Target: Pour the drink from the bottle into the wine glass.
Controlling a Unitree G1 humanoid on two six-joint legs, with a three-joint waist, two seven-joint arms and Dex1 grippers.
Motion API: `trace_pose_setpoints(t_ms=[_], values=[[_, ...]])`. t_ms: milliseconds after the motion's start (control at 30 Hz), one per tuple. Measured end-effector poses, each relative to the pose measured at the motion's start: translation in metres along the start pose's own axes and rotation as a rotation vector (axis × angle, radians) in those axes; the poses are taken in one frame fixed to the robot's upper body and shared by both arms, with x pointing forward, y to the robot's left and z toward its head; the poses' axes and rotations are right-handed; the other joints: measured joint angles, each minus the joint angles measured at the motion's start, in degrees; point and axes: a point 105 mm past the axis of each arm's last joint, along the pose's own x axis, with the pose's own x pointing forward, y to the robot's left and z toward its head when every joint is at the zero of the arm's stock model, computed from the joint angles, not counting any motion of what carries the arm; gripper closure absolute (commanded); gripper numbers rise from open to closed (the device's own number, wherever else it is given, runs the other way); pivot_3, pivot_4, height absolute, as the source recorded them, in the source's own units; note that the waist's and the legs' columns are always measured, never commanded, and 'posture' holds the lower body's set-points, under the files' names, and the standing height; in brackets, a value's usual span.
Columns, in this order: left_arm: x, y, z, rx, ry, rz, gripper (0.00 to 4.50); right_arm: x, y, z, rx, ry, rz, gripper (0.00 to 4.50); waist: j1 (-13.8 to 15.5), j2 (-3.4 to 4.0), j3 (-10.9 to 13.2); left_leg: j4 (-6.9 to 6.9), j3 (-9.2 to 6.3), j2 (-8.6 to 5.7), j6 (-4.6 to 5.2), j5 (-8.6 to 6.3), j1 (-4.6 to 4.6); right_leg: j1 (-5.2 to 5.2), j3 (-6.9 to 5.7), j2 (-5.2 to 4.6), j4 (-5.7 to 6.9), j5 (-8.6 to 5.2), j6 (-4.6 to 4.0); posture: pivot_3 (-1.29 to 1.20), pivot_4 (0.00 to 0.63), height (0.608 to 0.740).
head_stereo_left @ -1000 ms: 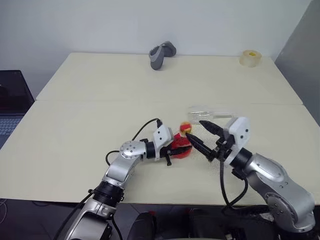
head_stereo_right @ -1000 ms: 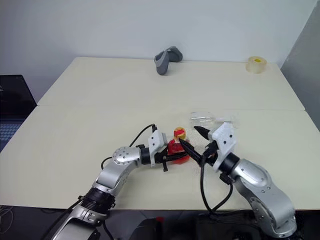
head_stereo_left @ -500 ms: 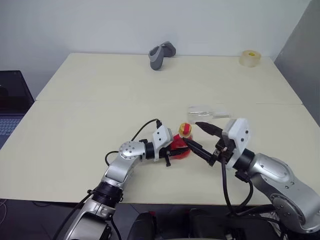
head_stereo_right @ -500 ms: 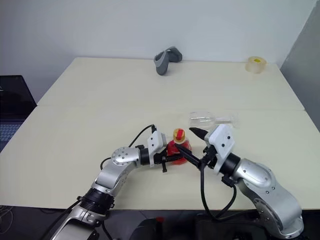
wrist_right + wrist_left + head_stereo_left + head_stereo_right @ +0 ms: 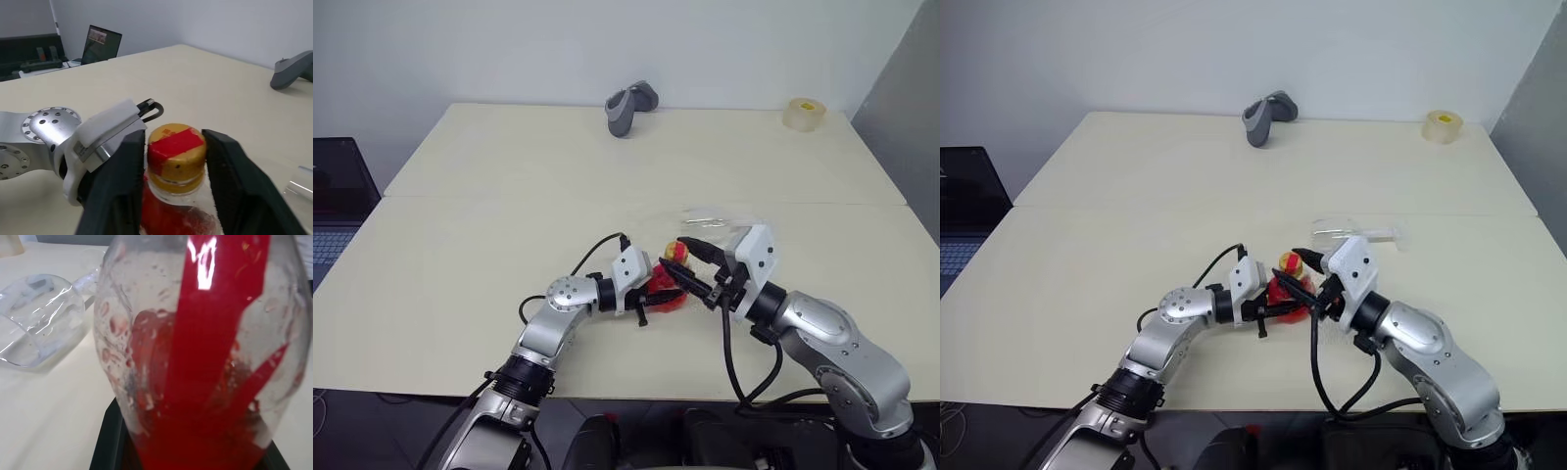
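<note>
My right gripper (image 5: 176,152) has slid in from the side and narrowed its spread fingers until they flank the bottle's yellow cap (image 5: 176,150), touching it on both sides; my left gripper (image 5: 1273,305) stays clenched on the bottle (image 5: 668,286), upright on the table (image 5: 460,255). That readies the uncapping, I judge; the wine glass (image 5: 1351,233) lies on its side just beyond, so pouring is far off.

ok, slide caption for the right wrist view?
Right gripper fingers clamp the bottle cap.

cap (image 5: 176,152): wedged between right fingers (image 5: 122,181), no gap | wine glass (image 5: 1351,233): lying off to the side of right fingers, not blocking forward | table (image 5: 489,206): open beyond left fingers
</note>
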Motion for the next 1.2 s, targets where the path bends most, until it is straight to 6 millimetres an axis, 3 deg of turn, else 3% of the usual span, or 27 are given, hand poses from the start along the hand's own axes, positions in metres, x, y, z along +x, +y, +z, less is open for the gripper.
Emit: trace_pose_setpoints(t_ms=[133,367,500,867,1167,1200], values=[[0.000,0.000,0.000,0.000,0.000,0.000,3.52,0.000,0.000,0.000,0.011,-0.005,-0.002,3.29,0.00,0.00,0.00,0.00,-0.02,0.01,0.00,0.00,0.00,0.00,-0.02,0.00,0.01,0.00,0.00,0.00,0.150,0.740],[0.000,0.000,0.001,0.001,-0.003,-0.004,3.52,-0.002,-0.004,0.001,0.288,-0.061,-0.023,3.29,0.00,0.00,0.00,0.00,-0.01,0.00,0.00,0.00,-0.02,0.00,0.00,-0.02,0.01,0.07,-0.12,0.00,0.150,0.740],[0.001,-0.001,0.001,0.001,-0.004,-0.009,3.52,-0.005,-0.004,0.001,0.361,-0.060,-0.012,3.29,0.00,0.01,0.01,0.00,-0.02,0.00,0.00,0.00,-0.03,-0.01,-0.02,-0.02,0.00,0.06,-0.10,0.00,0.150,0.740],[0.001,-0.004,0.000,0.000,-0.001,-0.016,3.54,-0.009,0.003,0.004,0.053,-0.003,0.013,3.29,-0.01,0.01,0.01,0.00,-0.02,-0.01,0.00,0.00,-0.03,-0.01,-0.02,-0.01,0.00,-0.07,0.13,0.00,0.150,0.740],[0.001,-0.003,0.000,-0.004,-0.003,-0.008,3.55,-0.007,0.002,0.008,-0.008,-0.028,-0.012,0.17,0.01,0.01,0.01,0.01,-0.02,-0.01,0.00,0.00,-0.01,-0.01,-0.02,-0.02,0.00,-0.06,0.10,0.00,0.150,0.740],[0.001,-0.003,0.000,-0.004,-0.004,-0.008,3.55,-0.006,0.002,0.008,-0.006,-0.033,-0.016,0.00,0.01,0.01,0.01,0.00,-0.02,-0.01,0.00,0.00,-0.01,-0.01,-0.02,-0.02,0.00,-0.05,0.09,0.00,0.150,0.740]])
